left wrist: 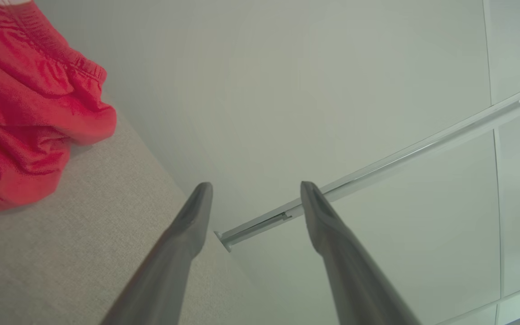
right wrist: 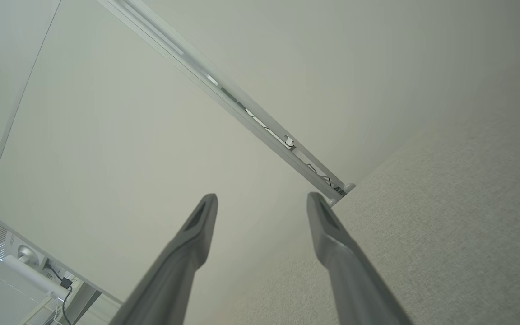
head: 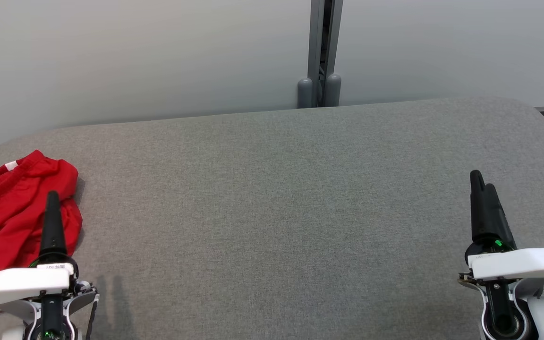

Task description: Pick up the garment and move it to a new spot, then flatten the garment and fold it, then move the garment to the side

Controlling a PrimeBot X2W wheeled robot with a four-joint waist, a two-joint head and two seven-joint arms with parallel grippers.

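L end effector [head: 53,198] and R end effector [head: 483,182]: nearest items, low at either side in the head view. Both released, jaws spread, nothing between the fingers.

Garment [head: 12,212]: red, white stripe, gathered waistband [left wrist: 68,56]. Lies as a crumpled heap at the far L end of the grey table [head: 272,212], partly cut off by the head view's L edge.

Handling (est.):
- Light, soft, limp; no stiffness. Expect sag and drape on lift.
- Not fragile. Thin cloth, so a shallow pinch prob. takes the top layer only.
- Table cover looks felt-like; the cloth may cling when dragged.

Grip pt. (rec.): the waistband ridge, the thickest and firmest part. Avoid the loose middle folds.

Position vs. end effector:
- In the head view, the L finger overlaps the heap's R part.
- In the L wrist view, the heap sits to the upper L of the fingers, not between them. No contact evident.
- R end effector: well apart, across the table.
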